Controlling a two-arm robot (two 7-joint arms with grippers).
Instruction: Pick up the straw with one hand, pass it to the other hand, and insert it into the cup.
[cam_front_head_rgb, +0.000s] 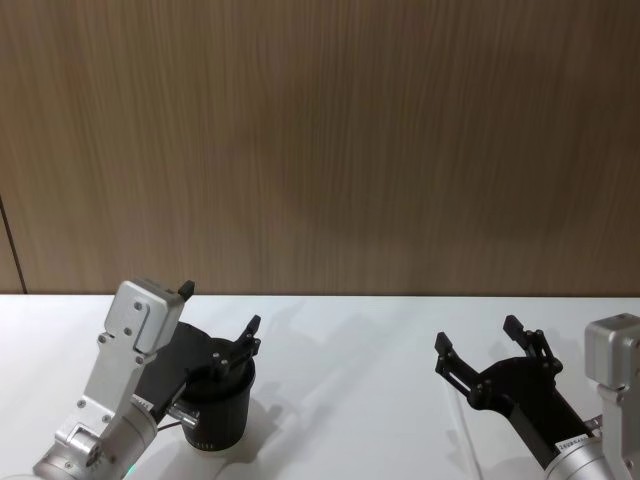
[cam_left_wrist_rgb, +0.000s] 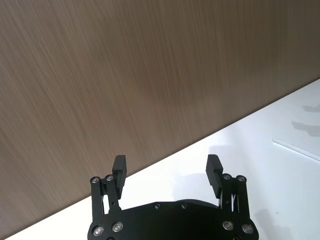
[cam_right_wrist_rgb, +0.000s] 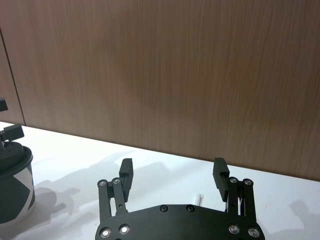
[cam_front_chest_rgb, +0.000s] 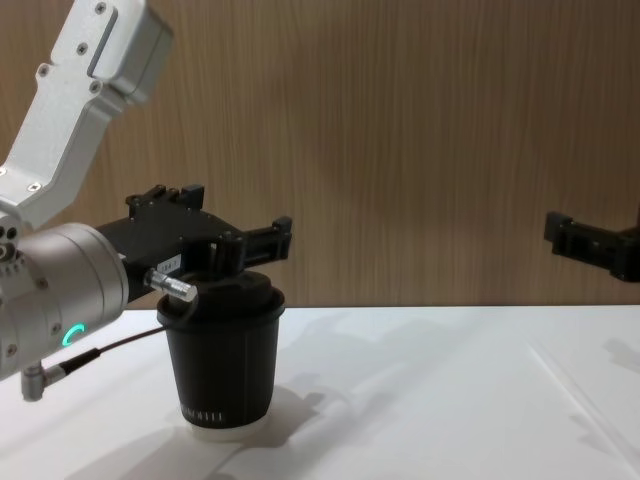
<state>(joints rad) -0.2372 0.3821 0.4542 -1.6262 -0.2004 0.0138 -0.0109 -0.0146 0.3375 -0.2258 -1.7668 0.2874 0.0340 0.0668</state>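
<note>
- Small black paper cup (cam_front_chest_rgb: 222, 370) with domed lid is showing tiny white lettering near its base and a white bottom rim.
- Thin white straw (cam_left_wrist_rgb: 296, 150) is blending into the white tabletop (cam_front_head_rgb: 350, 380).
- Black left gripper (cam_front_head_rgb: 220, 307) and black right gripper (cam_front_head_rgb: 478, 337) are showing matt.
- Teal light ring (cam_front_chest_rgb: 70, 335) is glowing on a silver wrist (cam_front_chest_rgb: 60, 285).
- Brown wooden wall panel (cam_front_head_rgb: 320, 140) is showing fine vertical grain.

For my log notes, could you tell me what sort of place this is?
Probably a robot test bench: a plain white table against a wood-panel wall, with a lidded black cup.
</note>
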